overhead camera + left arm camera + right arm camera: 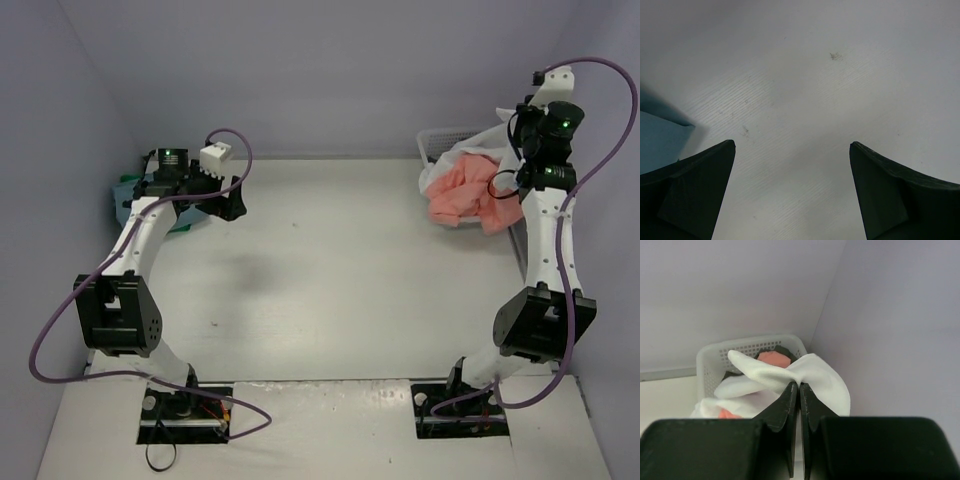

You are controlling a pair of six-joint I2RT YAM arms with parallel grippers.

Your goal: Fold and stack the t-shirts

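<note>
My right gripper (800, 385) is shut on a fold of a white t-shirt (820, 372), which it holds up above the white mesh basket (715, 352) in the back right corner. Under the white cloth lie a salmon pink t-shirt (772, 359) and a bit of dark grey cloth (785, 348). From above, the pink t-shirt (462, 195) spills over the basket's front, with the white t-shirt (468, 150) (505, 180) behind it and the right gripper beside them. My left gripper (232, 198) hangs open over bare table at the back left, with nothing between its fingers (695, 185).
Teal and green cloth (125, 190) lies at the table's left edge behind the left arm; a light blue corner (657, 140) shows in the left wrist view. The basket (435, 140) stands against the back wall. Purple cables loop off both arms.
</note>
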